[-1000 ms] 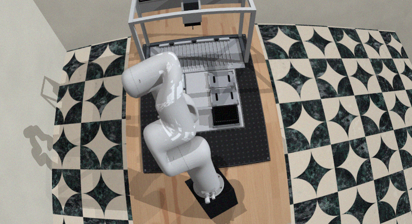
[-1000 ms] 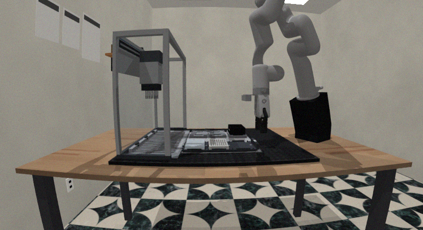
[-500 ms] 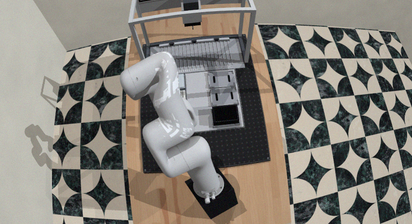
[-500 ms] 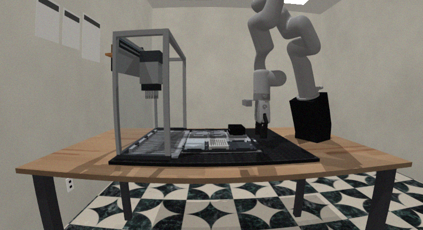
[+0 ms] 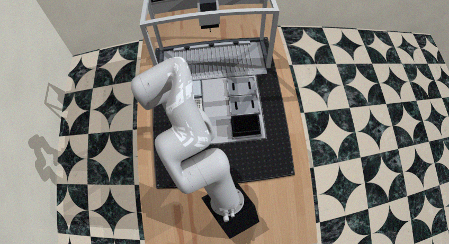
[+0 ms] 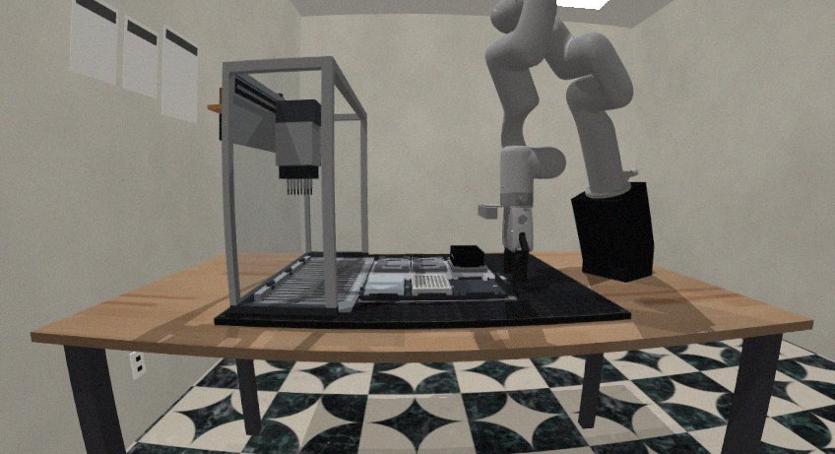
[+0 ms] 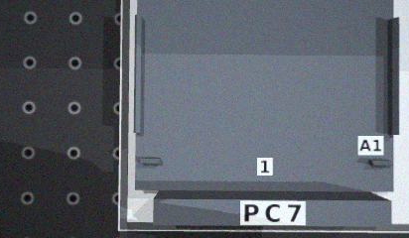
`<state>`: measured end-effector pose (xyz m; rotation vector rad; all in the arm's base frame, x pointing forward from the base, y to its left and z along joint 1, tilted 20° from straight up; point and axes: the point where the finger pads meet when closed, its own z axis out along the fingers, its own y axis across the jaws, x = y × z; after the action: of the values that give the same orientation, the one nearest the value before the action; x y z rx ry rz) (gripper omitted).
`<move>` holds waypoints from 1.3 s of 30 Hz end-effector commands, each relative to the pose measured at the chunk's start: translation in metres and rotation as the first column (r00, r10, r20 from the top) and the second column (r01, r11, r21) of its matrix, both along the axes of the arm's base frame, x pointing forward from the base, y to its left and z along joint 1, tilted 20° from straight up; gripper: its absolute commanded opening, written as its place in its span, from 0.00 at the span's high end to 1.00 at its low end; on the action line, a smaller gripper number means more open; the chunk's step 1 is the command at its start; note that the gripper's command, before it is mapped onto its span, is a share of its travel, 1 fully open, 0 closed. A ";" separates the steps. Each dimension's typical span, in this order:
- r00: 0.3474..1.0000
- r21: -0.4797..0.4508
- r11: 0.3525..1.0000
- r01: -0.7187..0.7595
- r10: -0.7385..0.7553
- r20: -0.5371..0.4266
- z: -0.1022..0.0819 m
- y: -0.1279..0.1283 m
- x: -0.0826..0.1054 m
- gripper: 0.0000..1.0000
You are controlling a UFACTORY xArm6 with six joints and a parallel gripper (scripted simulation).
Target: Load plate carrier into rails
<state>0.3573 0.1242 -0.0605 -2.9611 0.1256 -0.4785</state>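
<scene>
1 white robot arm (image 6: 592, 93) reaches down over the near end of the plate carrier (image 7: 263, 106), which lies loose on the pale apron (image 5: 217, 93) in front of the ribbed loading rails (image 5: 217, 60). The gripper (image 6: 519, 256) hangs low, just above the carrier's handle end, with its fingers spread wide and holding nothing.

The wrist camera looks straight down. It shows site 1 bare, a flat grey bay with thin locator bars on its left and right sides, a label reading 1, and an A1 mark at its lower right corner. Below it runs the handle bar (image 7: 271, 212), labelled PC7.

In the side view, a white well plate (image 6: 430, 283) sits on the carrier further along; which site it occupies cannot be told. In the top view, the 2 nests (image 5: 243, 95) nearest the rails look empty, so both plates seem to be loaded already. The black deep-well block (image 5: 246, 126) rests in the nest closest to the arm's base.

The carrier looks like a long, rigid tray, probably fairly light and free to slide or skew on the smooth apron. The handle bar is the likely place to grip or push, squarely at its middle, so the carrier stays straight and the plates are not jolted.
</scene>
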 end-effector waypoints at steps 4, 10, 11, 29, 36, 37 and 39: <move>1.000 0.001 1.000 0.000 0.000 0.002 -0.001 0.000 0.001 0.18; 1.000 0.001 1.000 0.000 0.000 0.002 -0.002 0.001 0.002 0.18; 1.000 0.001 1.000 0.000 0.000 0.002 -0.003 0.001 0.002 0.18; 1.000 0.001 1.000 0.000 0.000 0.002 -0.013 0.002 0.005 0.18; 1.000 0.001 1.000 0.000 0.000 0.002 -0.016 0.002 0.006 0.18; 1.000 0.001 1.000 0.000 0.000 0.002 -0.017 0.003 0.006 0.18; 1.000 0.001 1.000 0.000 0.000 0.002 -0.018 0.003 0.007 0.18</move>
<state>0.3630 0.1264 -0.0766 -2.9609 0.1256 -0.4794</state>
